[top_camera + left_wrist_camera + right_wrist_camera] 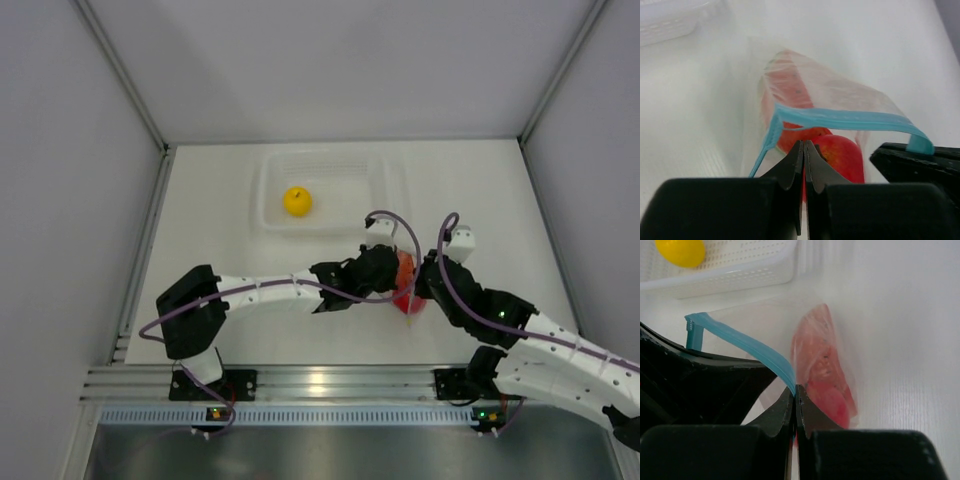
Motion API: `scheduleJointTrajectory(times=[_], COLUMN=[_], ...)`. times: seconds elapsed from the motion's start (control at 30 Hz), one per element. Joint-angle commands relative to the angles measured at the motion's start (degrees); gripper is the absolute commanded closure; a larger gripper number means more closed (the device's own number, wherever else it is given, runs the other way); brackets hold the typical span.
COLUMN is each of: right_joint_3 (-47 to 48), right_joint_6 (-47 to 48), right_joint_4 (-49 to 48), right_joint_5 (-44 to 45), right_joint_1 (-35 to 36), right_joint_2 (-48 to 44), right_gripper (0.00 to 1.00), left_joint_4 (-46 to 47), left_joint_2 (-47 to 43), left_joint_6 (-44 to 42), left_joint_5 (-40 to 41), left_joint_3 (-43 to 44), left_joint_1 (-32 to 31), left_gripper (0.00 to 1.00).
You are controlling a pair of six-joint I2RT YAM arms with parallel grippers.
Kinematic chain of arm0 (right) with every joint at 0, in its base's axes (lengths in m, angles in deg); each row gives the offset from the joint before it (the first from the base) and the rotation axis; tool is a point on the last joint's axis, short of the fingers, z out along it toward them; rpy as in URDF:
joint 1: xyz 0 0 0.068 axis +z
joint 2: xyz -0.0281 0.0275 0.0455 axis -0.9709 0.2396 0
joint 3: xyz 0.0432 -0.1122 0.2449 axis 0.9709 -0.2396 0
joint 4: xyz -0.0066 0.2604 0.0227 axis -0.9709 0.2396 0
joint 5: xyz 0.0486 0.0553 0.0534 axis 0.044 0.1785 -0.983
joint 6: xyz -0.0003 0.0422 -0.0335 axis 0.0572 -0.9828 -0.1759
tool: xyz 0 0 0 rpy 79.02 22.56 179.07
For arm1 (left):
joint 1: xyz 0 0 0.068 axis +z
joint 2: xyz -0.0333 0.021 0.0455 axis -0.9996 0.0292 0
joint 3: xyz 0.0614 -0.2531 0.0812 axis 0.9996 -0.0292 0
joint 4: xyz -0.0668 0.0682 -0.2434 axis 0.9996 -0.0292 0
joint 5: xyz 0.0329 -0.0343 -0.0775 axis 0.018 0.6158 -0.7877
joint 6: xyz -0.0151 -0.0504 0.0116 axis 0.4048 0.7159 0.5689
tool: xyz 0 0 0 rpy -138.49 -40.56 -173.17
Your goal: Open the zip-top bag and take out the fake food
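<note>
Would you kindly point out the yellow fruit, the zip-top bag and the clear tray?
yellow fruit (297,201): top external view, its centre.
zip-top bag (850,118): left wrist view, teal zip strip.
clear tray (263,200): top external view, left rim.

We see bright, even, diffuse light with only faint shadows. The white table (480,200) looks washed out, glare sits on the metal rail (320,380), and the left wrist view blurs the tray (670,20).

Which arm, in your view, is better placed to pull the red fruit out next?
Left, probably: the left gripper sits at the bag's open mouth, red fruit just beyond, while the right gripper pinches the zip strip.
</note>
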State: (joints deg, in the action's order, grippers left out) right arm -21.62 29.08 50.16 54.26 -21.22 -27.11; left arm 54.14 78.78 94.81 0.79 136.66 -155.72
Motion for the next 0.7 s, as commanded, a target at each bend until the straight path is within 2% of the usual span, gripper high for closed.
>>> scheduleJointTrajectory(times=[0.0, 0.33, 0.5, 0.67], right_joint_3=[-0.3, 1.8, 0.8, -2.3], right_joint_6=[0.9, 3.9, 4.9, 3.7], right_joint_4=[2.7, 11.6, 8.0, -2.4], right_joint_5=[-0.8, -1.1, -6.1, -16.7], right_joint_1=[-2.2, -3.8, -4.2, -4.5], right_joint_2=[-1.3, -0.7, 0.7, 1.0], right_gripper=[1.00, 1.00, 1.00, 1.00], left_joint_4=[-6.9, -13.3, -14.9, -16.1], left_joint_2=[1.6, 5.2, 1.9, -1.9], left_joint_6=[-1.6, -2.0, -2.1, -3.4], left_joint_5=[6.2, 9.4, 11.1, 11.3], left_joint_3=[3.7, 5.3, 3.0, 0.8], left_joint_1=[-0.3, 0.9, 3.6, 6.1], left_gripper=[0.96, 0.99, 0.99, 1.00])
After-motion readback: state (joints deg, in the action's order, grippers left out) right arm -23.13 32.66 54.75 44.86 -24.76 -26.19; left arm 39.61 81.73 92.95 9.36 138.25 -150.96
